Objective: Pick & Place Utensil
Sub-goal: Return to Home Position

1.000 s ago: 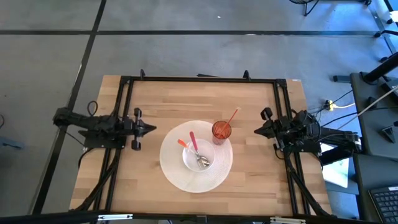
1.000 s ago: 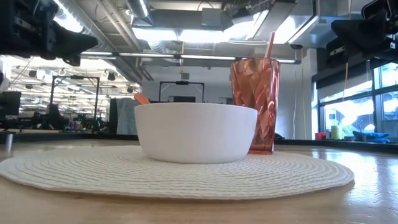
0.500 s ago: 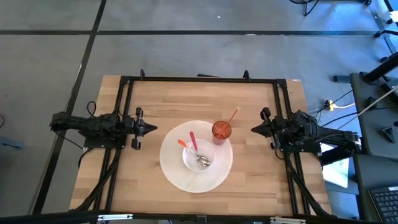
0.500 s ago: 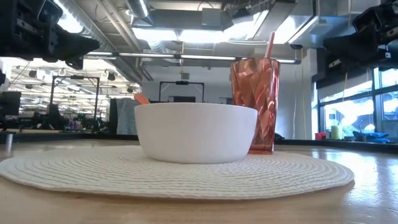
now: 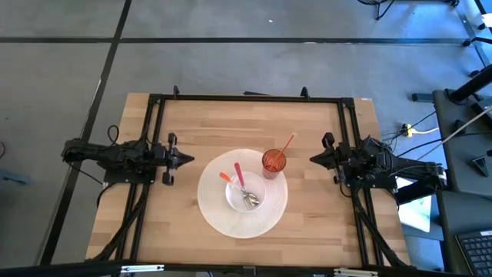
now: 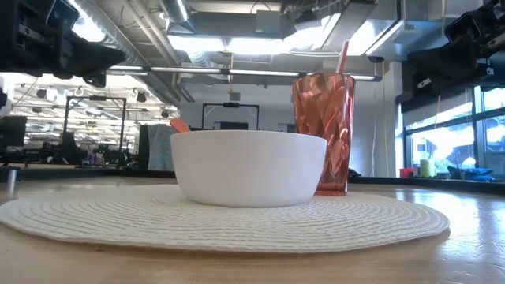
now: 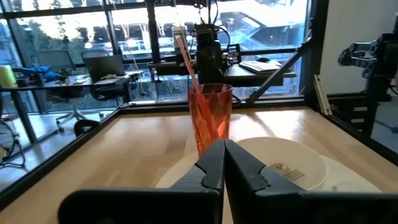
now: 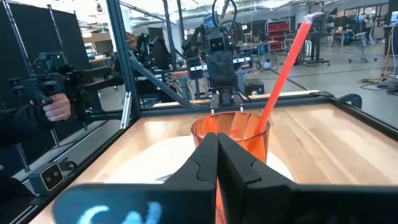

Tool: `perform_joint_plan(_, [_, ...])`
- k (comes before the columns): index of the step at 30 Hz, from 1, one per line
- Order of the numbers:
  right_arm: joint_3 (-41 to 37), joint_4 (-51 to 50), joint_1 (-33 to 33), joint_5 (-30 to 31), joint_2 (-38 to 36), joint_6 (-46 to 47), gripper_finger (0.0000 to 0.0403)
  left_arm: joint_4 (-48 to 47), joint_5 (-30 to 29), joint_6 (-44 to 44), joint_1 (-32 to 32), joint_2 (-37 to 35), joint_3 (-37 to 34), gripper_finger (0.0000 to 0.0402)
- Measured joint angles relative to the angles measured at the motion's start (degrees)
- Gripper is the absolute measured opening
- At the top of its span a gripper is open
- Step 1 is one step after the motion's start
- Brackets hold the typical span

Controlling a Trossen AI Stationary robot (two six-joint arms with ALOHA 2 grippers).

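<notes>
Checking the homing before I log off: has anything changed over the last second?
Only small arm settling: the right gripper edged slightly toward the white mat; the left gripper barely shifted. Nothing taken or released. Red cup, red straw, white bowl and pink fork unmoved.

This is a robotics lab in an open industrial hall. From above, a wooden worktop sits inside a black metal frame on a grey concrete floor. The left pincer and right pincer face each other across it. Cables trail at the right edge. The low view's top shows bare ducts. The left wrist view's upper left shows tall windows and an office chair.
</notes>
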Motion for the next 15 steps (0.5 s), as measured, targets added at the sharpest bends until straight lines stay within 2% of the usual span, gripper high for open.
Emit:
perform_joint_plan(8, [0.0, -0.76, 0.04, -2.57, 0.0, -0.67, 0.0021, -0.2, 1.64, -0.75, 0.0, 0.0, 0.0, 0.0005])
perform_joint_plan(15, [0.0, -0.76, 0.04, 0.7, 0.0, -0.34, 0.0005, -0.22, 1.66, -2.62, 0.0, 0.0, 0.0, 0.0002])
